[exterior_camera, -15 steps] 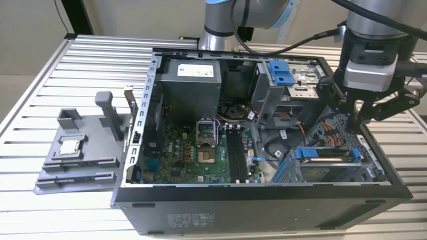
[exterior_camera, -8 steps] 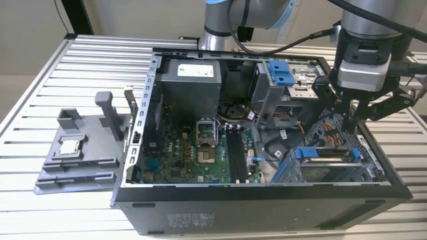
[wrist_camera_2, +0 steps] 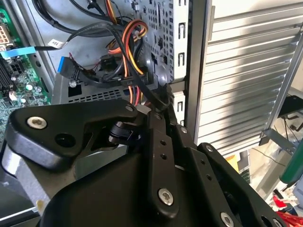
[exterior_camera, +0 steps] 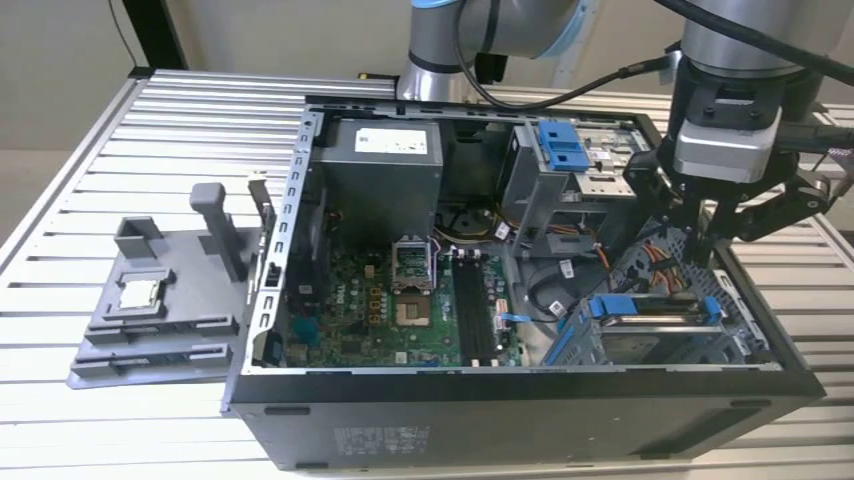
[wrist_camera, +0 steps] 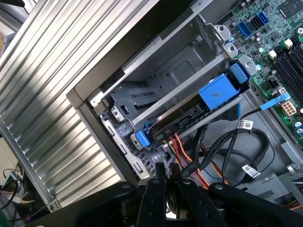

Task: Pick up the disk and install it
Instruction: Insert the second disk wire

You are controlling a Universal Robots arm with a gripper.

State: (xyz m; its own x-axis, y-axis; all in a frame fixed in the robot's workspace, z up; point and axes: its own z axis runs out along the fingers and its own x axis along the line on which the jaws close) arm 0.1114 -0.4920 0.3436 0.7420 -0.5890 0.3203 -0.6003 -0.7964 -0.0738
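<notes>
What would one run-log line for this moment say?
pincer: shut, holding black cable, inside case by cables | disk: seated in drive cage, blue rails showing | case: open on table

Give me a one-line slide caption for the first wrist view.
Gripper, fingers together, holding a black cable beside the drive cage where the blue-railed disk sits.

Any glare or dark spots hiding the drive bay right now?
First wrist view: bright sheen on the ribbed table, while the disk in the drive cage stays evenly lit. Second wrist view: the black pincer darkens the foreground. Exterior view: case interior dim, no glare.
</notes>
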